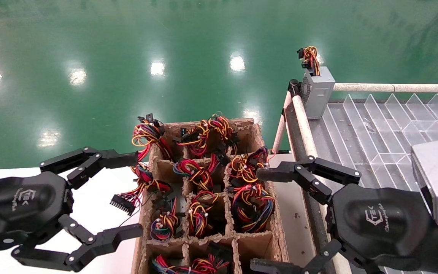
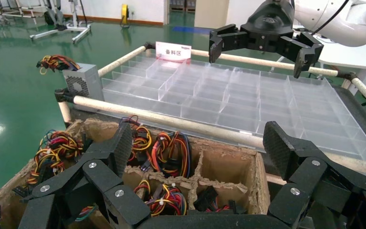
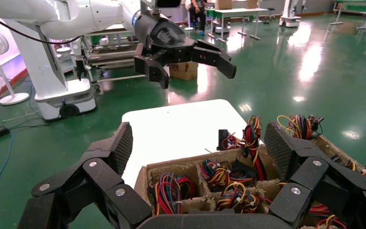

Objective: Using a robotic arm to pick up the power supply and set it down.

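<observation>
The right gripper (image 1: 259,219) hung with its fingers spread wide and nothing between them, poised over the edge of the cardboard crate (image 1: 259,131) nearest it, its upper fingertip (image 1: 266,174) close to a wire bundle (image 1: 247,167) in the adjoining column of cells. The left gripper (image 1: 137,194) faced it from the crate's opposite side — likewise wide open and empty — with its tips at the crate's wall and a loose red-wired connector (image 1: 123,202) lying just between its fingers over the white table (image 1: 93,213). Between the two claws the crate's cells held coiled bundles of red, yellow, orange and black wires; in the left wrist view at least one cell (image 2: 224,171) near the far wall looked bare. Beyond the right gripper, away from the crate, ran a rack of clear plastic dividers (image 1: 378,125) framed by pale rails (image 1: 302,121). The power supply (image 1: 317,95) stood upright at the rack's far corner, well apart from both claws, its wires (image 1: 310,57) sticking up from the top end and its vented face toward the corner post; the left wrist view showed the same grey box (image 2: 82,82) against the rail. A small sign with red edging (image 2: 173,50) sat on the rack's far rail.
</observation>
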`<action>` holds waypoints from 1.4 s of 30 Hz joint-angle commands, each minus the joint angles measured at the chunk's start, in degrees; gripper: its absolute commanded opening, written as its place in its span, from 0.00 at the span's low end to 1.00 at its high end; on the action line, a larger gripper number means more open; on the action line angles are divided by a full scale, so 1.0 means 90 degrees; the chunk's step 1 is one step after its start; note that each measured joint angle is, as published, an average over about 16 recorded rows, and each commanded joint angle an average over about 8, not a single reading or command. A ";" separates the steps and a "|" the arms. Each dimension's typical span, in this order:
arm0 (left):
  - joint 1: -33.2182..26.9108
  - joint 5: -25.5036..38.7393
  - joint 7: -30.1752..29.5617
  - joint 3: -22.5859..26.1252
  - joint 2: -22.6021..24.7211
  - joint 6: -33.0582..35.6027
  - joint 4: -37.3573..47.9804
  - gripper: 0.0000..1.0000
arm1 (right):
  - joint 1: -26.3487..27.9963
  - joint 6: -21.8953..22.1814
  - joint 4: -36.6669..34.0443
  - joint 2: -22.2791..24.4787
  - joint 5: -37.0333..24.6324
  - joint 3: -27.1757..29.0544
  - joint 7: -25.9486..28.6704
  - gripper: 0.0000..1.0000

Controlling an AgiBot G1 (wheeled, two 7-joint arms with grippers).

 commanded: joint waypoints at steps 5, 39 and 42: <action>0.0000 0.0000 0.0000 0.0000 0.0000 0.0000 0.0000 1.00 | 0.0020 0.0019 -0.0029 -0.0014 -0.0018 -0.0005 -0.0008 1.00; 0.0000 0.0000 0.0000 0.0000 0.0000 0.0000 0.0000 1.00 | 0.0047 0.0041 -0.0064 -0.0032 -0.0041 -0.0015 -0.0020 1.00; 0.0000 0.0000 0.0000 0.0000 0.0000 0.0000 0.0000 1.00 | 0.0048 0.0042 -0.0066 -0.0032 -0.0041 -0.0015 -0.0020 1.00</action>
